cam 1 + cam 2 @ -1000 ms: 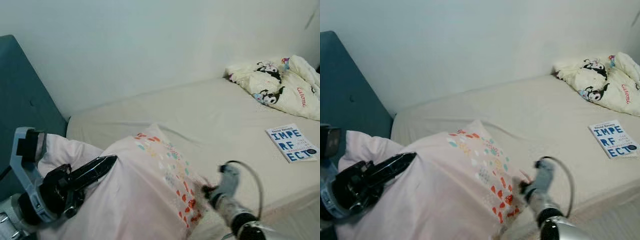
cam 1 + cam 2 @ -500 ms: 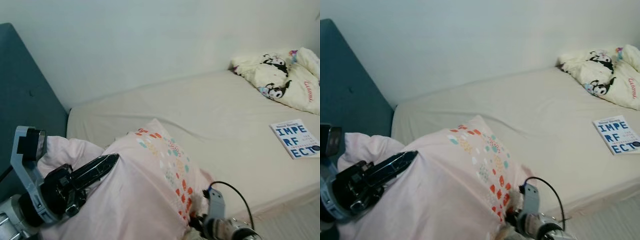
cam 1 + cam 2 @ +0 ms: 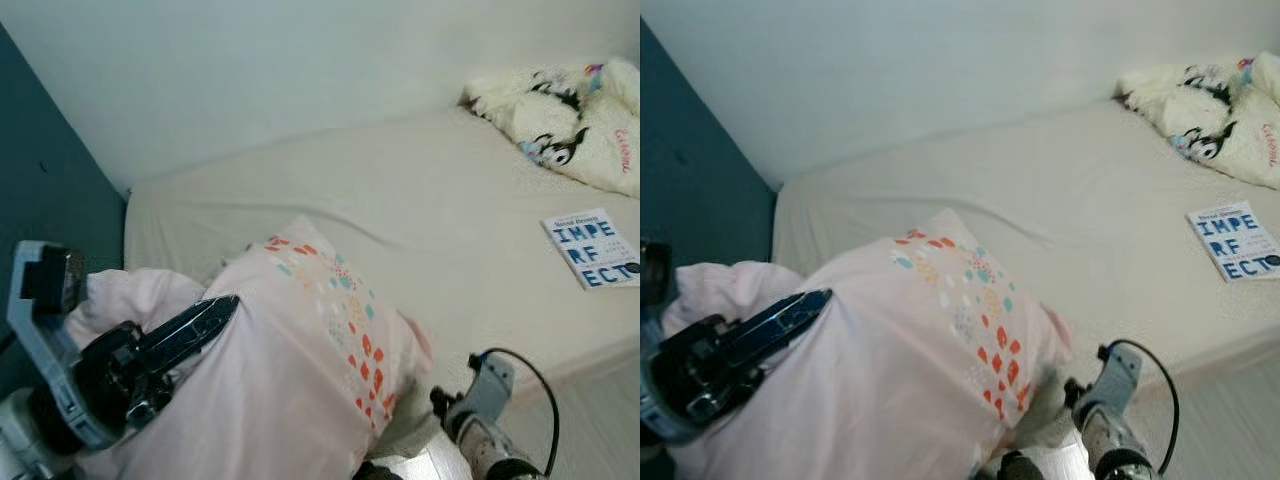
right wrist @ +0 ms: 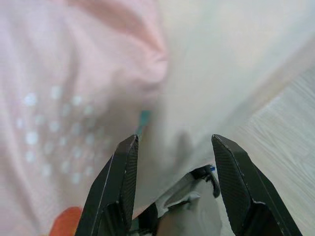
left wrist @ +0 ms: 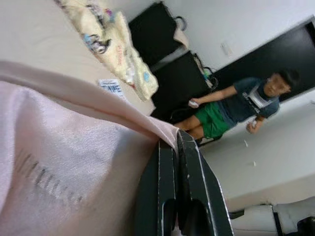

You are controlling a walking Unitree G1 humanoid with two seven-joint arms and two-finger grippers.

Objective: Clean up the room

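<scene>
A pale pink pillow (image 3: 310,340) with coloured spots lies at the near left corner of the bed (image 3: 420,200), partly over its edge. My left gripper (image 3: 215,310) reaches in from the lower left and is shut on the pillow's fabric; the left wrist view shows the gripper (image 5: 175,135) pinching a fold of the pink cloth (image 5: 64,142). My right arm (image 3: 480,395) is low at the bed's front edge, just right of the pillow. In the right wrist view, the right gripper (image 4: 174,140) stands open, with nothing between its fingers and the pillow (image 4: 64,73) just beyond them.
A white and blue book (image 3: 592,248) lies near the bed's right front. A cream cartoon-print blanket (image 3: 570,120) is bunched at the far right. A teal headboard (image 3: 40,200) rises on the left. Wooden floor (image 3: 600,420) runs along the bed. A person (image 5: 231,105) stands across the room.
The right gripper has come off the pillow's patterned corner and dropped back beside the bed's edge. The left gripper keeps its hold. The camera has shifted.
</scene>
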